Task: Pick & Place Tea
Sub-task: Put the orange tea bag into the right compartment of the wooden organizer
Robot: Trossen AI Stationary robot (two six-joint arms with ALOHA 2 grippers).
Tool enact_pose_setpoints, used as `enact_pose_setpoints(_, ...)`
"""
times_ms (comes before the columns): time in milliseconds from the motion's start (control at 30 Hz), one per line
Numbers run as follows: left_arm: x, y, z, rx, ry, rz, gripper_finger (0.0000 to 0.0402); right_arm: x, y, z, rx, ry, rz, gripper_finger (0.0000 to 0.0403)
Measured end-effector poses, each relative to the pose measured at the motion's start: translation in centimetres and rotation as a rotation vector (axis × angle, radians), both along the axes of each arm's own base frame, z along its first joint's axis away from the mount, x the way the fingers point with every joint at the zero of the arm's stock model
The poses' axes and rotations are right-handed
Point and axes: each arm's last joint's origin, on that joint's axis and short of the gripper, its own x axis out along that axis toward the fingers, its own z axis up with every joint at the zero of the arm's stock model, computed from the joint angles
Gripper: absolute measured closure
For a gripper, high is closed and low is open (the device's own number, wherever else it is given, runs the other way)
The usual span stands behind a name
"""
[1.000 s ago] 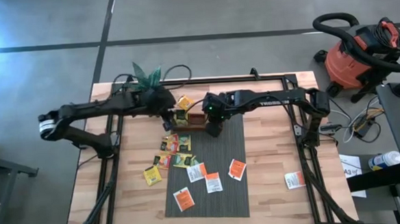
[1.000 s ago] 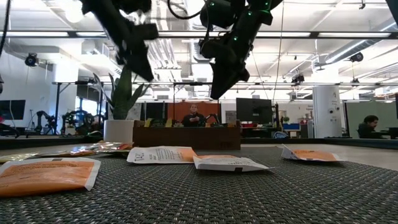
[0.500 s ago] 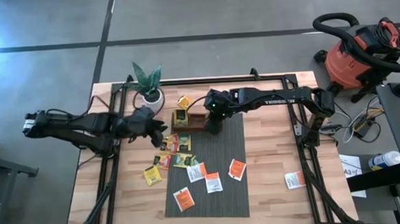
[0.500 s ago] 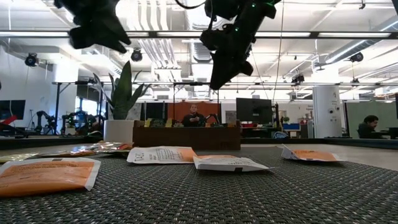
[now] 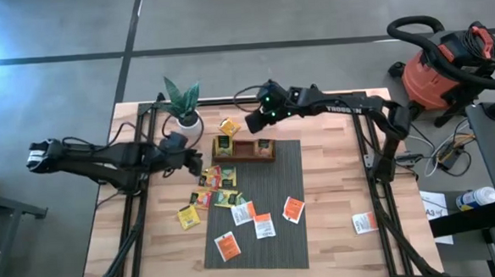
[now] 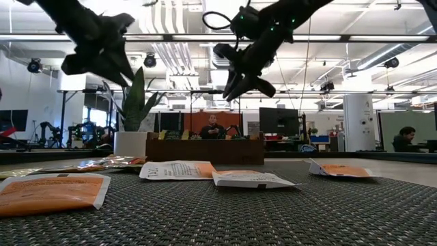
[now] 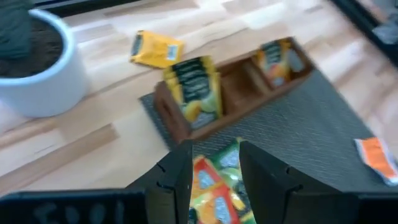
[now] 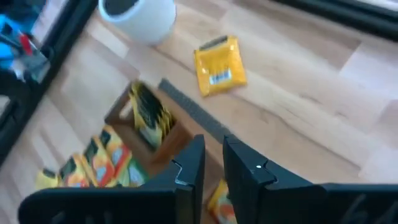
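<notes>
High view: left gripper (image 5: 194,162) beside the mat's (image 5: 291,238) left edge; right gripper (image 5: 253,121) behind the wooden tray (image 5: 245,158); tea sachets (image 5: 225,190) scattered on mat and table.
Low view: both grippers raised, empty.
Left wrist: fingers (image 7: 177,177) parted above sachets.
Right wrist: fingers (image 8: 193,168) narrowly apart, holding nothing; yellow sachet (image 8: 219,64) on table.

Both arms reach inward, left gripper (image 5: 194,162) parted and empty, right gripper (image 5: 253,121) nearly closed, empty.

White lettering reading roughly "TROSSEN" runs along the right arm (image 5: 341,109); nothing else is legible.
</notes>
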Motion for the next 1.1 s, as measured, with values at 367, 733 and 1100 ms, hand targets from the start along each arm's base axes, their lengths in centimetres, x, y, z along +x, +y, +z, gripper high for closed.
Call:
enact_pose_setpoints(367,0.4,3.3,-4.2,-0.184,-0.058,0.086,0.0275,2.1,-7.4,-2.9,0.049,-0.042,0.204,0.0346)
enact_pose_setpoints(733,0.7,4.6,-6.1,-0.290,-0.150,0.231,0.0275,6.0,-11.2,-5.1,0.075,0.104,0.361,0.0346)
enact_pose_setpoints(1100,1.4,4.8,-4.6,-0.294,-0.241,0.234,0.0275,8.3,-12.6,-7.2,0.169,0.092,0.319,0.0346)
